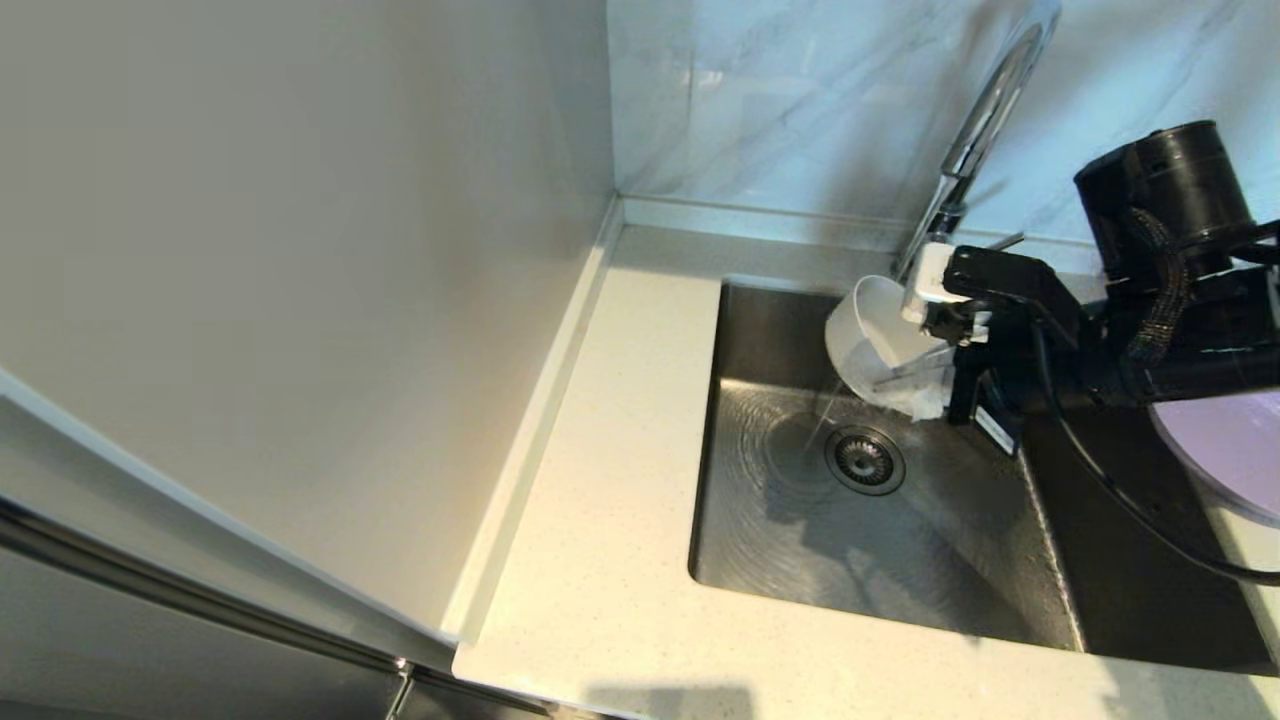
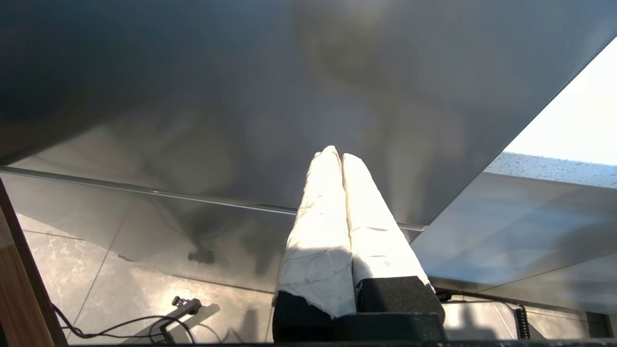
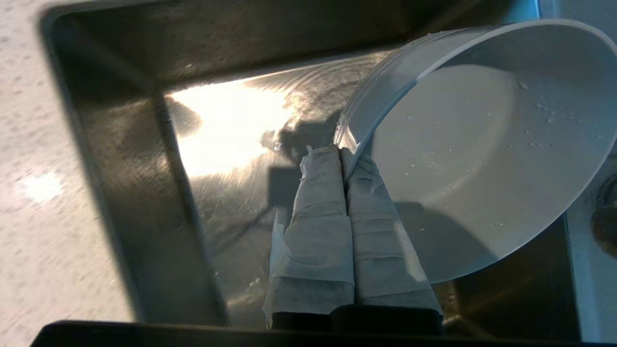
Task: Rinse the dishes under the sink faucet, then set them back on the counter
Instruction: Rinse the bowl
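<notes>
While the right gripper [image 1: 950,335] is pinched tight on the rim of the small round pale bowl [image 1: 872,335], the bowl hangs tipped on its side over the back of the big square brushed-steel sink [image 1: 760,520], upper right of centre in the head view. A thin stream of water runs out of it toward the round metal drain strainer [image 1: 865,460], and droplets cling to the bowl's inside in the right wrist view. Just behind it rises the tall shiny chrome gooseneck faucet [image 1: 985,120]. At the right edge of the frame, partly under the arm, the shallow lilac round plate [image 1: 1235,450] sits on the cream speckled stone bench [image 1: 600,520]. Loads of free basin floor left of and below the drain, and a wide bare strip of bench along the sink's left edge. Parked low in front of a grey cabinet panel, the left gripper [image 2: 336,153] has its taped fingers pressed together, gripping nothing.
</notes>
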Tool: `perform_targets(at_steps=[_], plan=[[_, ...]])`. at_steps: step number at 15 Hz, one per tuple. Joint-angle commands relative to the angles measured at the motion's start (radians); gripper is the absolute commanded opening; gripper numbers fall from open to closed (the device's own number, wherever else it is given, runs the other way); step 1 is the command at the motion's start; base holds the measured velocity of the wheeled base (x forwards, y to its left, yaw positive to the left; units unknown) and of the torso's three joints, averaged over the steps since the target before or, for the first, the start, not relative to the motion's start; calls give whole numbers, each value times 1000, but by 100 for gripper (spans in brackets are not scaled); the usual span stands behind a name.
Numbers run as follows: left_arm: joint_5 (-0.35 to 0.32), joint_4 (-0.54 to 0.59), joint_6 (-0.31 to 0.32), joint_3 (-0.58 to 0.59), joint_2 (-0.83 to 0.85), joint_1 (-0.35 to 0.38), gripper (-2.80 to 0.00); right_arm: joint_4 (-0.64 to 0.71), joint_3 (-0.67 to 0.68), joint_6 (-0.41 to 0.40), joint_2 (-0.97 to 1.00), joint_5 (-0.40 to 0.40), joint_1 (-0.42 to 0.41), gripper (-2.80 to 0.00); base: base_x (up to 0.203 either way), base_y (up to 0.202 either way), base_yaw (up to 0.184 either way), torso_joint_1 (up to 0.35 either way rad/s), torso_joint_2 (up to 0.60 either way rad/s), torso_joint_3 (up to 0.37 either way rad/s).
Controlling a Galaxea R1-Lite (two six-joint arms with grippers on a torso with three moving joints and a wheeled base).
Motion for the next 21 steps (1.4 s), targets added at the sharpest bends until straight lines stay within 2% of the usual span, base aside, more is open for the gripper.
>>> perform_targets(at_steps=[1,3,8,11,15,18,19,21], plan=[[0,0,0,0,0,0,-280,-52,-40,-3,89,-1,0,-280,0,0,0,0,0,0],[0,0,0,0,0,0,-280,-104,-55,1,113,-4,-3,-280,0,0,0,0,0,0],[0,0,0,0,0,0,-280,-109,-52,9,125,-29,-21,-280,0,0,0,0,0,0],[0,0,0,0,0,0,-280,-146,-64,85,148,-83,-31,-280,0,0,0,0,0,0],[-1,0,0,0,0,0,-280,-151,-63,95,145,-99,-87,-280,0,0,0,0,0,0],[0,0,0,0,0,0,-280,-151,-51,96,121,-99,-159,-280,0,0,0,0,0,0],[0,0,0,0,0,0,-280,-150,-36,110,101,-99,-182,-280,0,0,0,0,0,0],[0,0,0,0,0,0,-280,-147,10,193,58,-95,-209,-280,0,0,0,0,0,0]])
